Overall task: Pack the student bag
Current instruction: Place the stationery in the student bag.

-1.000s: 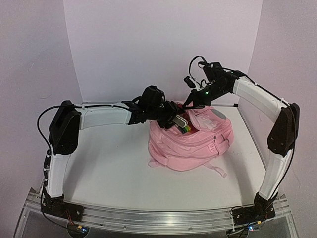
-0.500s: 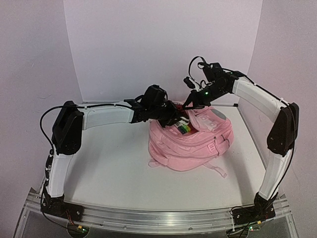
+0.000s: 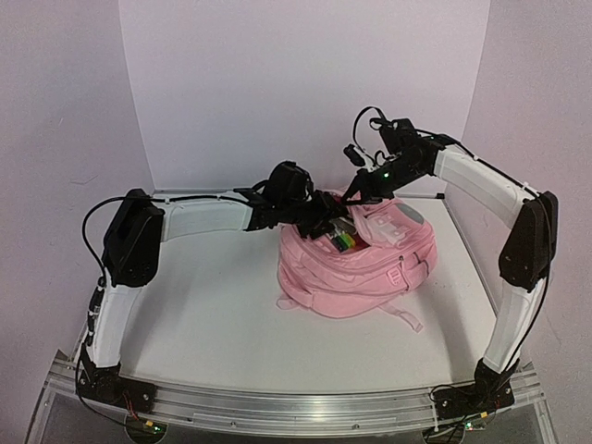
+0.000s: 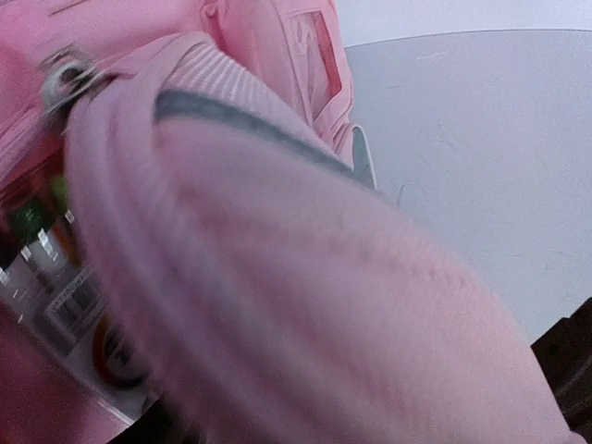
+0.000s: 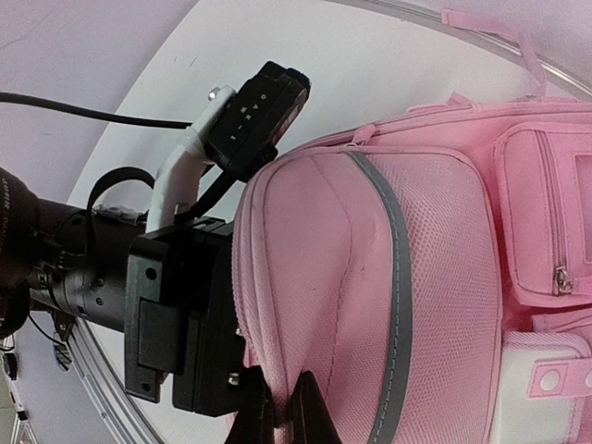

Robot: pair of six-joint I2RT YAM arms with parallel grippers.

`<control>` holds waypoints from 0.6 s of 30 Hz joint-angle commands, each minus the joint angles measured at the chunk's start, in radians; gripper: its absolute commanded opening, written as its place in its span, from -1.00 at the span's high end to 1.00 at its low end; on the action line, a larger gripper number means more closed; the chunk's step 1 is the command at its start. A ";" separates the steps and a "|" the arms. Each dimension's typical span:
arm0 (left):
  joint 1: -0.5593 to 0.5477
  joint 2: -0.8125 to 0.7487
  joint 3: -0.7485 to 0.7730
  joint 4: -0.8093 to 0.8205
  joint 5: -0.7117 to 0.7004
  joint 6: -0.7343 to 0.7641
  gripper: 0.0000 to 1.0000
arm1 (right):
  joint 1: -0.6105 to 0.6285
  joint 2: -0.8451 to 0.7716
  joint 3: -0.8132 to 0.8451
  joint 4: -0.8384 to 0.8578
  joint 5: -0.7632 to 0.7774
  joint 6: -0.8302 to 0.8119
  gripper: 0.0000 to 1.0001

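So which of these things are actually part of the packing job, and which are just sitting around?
Part of the job:
- student bag, a fabric edge pinched by the right gripper
- colourful packet with a barcode, in the bag's opening
- left gripper, at that opening

Just there:
- table
- white backdrop
- metal rail at the near edge

White links (image 3: 199, 217), black joints (image 3: 134, 245)

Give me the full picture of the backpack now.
The backpack is pink fabric with a mesh panel, grey stripe, zipped pockets and white patches. It lies on the table, a strap trailing toward the near edge, mouth open with a colourful packet inside. The right pincer pinches its rim; the left pincer is at the mouth.
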 commanded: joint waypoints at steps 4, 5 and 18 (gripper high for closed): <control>-0.011 -0.300 -0.276 0.023 -0.024 0.133 -0.23 | 0.020 -0.063 -0.005 0.102 -0.134 -0.019 1.00; -0.009 -0.329 -0.305 0.020 -0.038 0.144 -0.27 | 0.021 -0.063 -0.012 0.102 -0.142 -0.019 1.00; 0.152 -0.488 -0.389 -0.253 -0.077 0.288 -0.94 | 0.077 -0.077 -0.238 0.095 -0.108 -0.105 1.00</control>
